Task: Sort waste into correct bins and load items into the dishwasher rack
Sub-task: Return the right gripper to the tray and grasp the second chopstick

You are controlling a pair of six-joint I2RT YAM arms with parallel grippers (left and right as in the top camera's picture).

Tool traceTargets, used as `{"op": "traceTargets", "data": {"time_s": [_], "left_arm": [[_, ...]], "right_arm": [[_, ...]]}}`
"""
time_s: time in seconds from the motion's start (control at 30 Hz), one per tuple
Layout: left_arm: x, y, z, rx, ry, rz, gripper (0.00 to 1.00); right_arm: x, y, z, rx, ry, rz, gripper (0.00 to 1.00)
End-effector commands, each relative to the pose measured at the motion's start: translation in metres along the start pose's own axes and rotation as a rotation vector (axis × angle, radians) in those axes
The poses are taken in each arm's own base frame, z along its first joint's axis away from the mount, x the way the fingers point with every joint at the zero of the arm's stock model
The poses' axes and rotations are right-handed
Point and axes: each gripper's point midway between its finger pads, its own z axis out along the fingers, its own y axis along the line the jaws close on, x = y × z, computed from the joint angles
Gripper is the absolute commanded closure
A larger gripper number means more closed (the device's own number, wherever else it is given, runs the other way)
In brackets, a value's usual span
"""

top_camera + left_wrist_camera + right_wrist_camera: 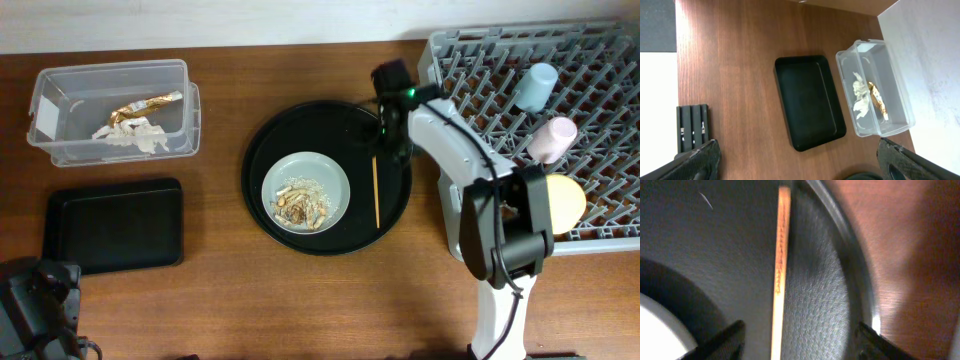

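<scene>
In the right wrist view the right jaws stood parted and released, grasping nothing, one fingertip (727,340) at the lower left of the frame and the other at the lower right. The wooden stick (780,270) lay between them on the floor of the round black tray (850,255). Its long axis ran from the top of the frame to the bottom, so the gap between the jaws crossed it squarely. It sat left of the middle of that gap, nearer the left-hand fingertip and touching neither. Just to the right of the stick the tray's rim curved by, which I judged would leave the right-hand finger little room to come down. A closing move would seem to call for a small shift toward the left of the frame and then a straight descent. Overhead, the stick ran up and down along the right inside of the tray. The right arm (450,150) reached over its upper end, plainly the nearer arm. Beside it, left of centre in the tray, the pale plate (300,160) carried the food scraps (303,208). Farther right, the dishwasher rack (600,90) already held the blue cup (537,87), the pink cup (553,138) and the yellow bowl (565,203). Well apart at the upper left of the surface, the clear tub (60,90) held the crumpled paper (130,135) and the gold wrapper (145,105). The shallow black tray (115,225) lay below the tub. The left arm (40,300) waited at the lower left corner, the left jaws spread wide and holding nothing.
</scene>
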Motion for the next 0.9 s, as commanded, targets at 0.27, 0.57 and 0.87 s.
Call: {"op": "traceTargets", "data": {"time_s": [0.27,0.57,0.87], "left_arm": [[-0.002,0.001,0.0,-0.009,-0.014,-0.014,0.01],[-0.002,0.001,0.0,-0.009,-0.014,-0.014,0.01],[-0.002,0.001,0.0,-0.009,-0.014,-0.014,0.01]], "right_arm": [[0.034,0.015,0.025,0.166,-0.001,-0.024,0.53],[0.034,0.015,0.029,0.169,-0.006,-0.027,0.64],[0.046,0.017,0.051,0.15,0.053,-0.03,0.75]]}}
